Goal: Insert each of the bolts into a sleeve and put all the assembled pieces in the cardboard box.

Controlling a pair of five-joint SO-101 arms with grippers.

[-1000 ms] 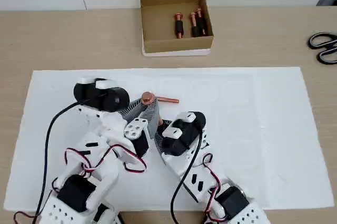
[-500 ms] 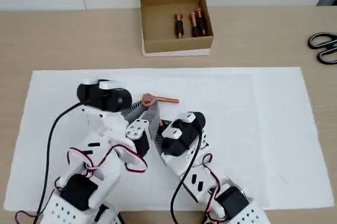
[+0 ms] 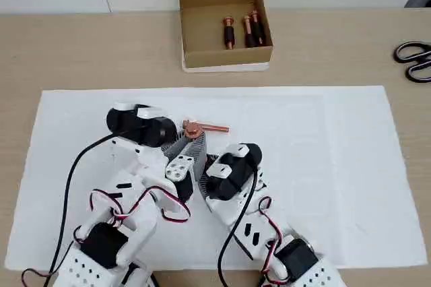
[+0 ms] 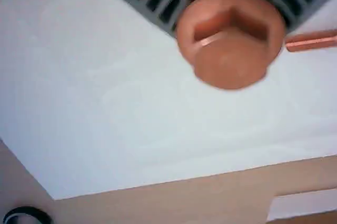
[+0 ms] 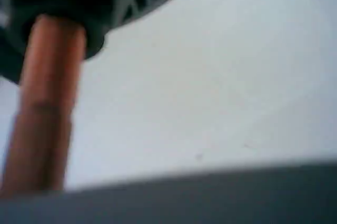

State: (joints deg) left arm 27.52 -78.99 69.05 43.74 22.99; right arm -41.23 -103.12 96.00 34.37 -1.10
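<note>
Left arm's wrist has shifted toward the middle of the white sheet (image 3: 323,166), carrying the bolt (image 3: 193,129) head slightly toward the near edge of the tabletop (image 3: 81,44). Right arm has barely moved.

Left gripper (image 3: 191,136): jaws closed on the bolt just behind its head. The left wrist view looks straight at the head.
Right gripper (image 3: 204,160): jaws look closed on the black sleeve (image 5: 93,37), and the shank (image 5: 45,103) sticks out of it, so the bolt is already partly through.

Step in hand looks like insertion, not yet seated: head and right jaws sit apart in the high view.

To do it well:
- keep the right arm rigid and let only the left arm feed
- push straight along the shank axis, since any tilt will probably bind it in the sleeve
- don't release the left jaws until the head sits against the sleeve end
- the loose bolt (image 3: 214,127) lies on the sheet just beside the held head, so avoid knocking it away

Cardboard box (image 3: 199,31) sits mid far edge with three assembled pieces (image 3: 229,32) inside. Scissors (image 3: 414,58) lie at the right edge, well apart.
</note>
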